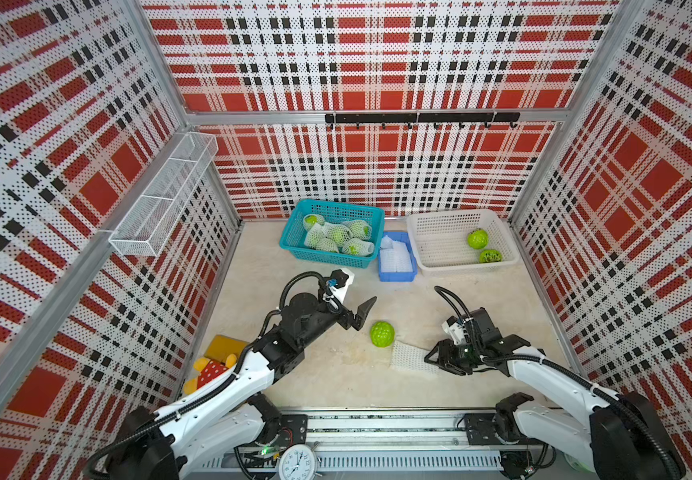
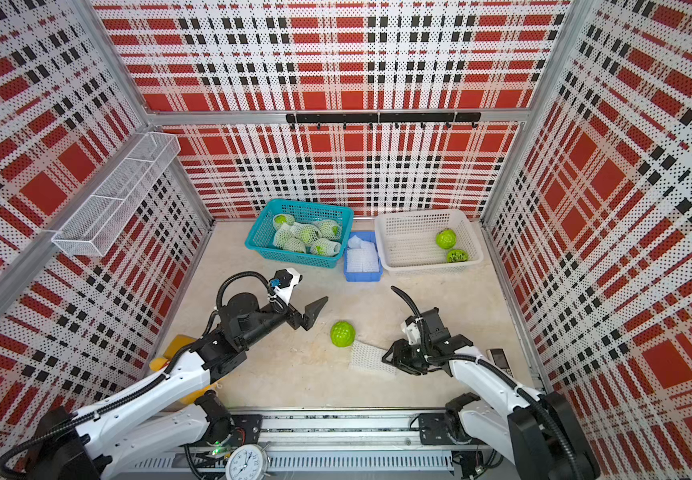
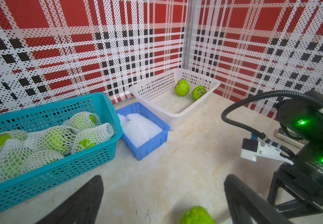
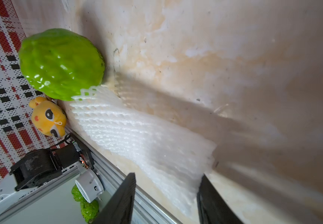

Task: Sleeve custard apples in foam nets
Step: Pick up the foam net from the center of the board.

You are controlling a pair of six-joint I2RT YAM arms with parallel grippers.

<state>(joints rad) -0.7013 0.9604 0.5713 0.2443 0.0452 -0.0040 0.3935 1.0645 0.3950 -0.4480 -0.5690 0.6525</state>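
Foam net (image 4: 137, 139) sits between half-open right jaws.

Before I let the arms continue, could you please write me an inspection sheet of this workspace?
Surface: beige table, stained.
Job's things: one custard apple loose beside a flat foam net; two bare fruits in the white basket; sleeved fruits in the teal basket; spare nets in the blue bin.
Clutter: plush toy, yellow block, clock, dark handset.
Grippers: left tool open, empty; right tool straddles the net's end, grip unclear.
Cables: black hose loops over each wrist.
Surroundings: plaid perforated walls, wire shelf, hook rail.
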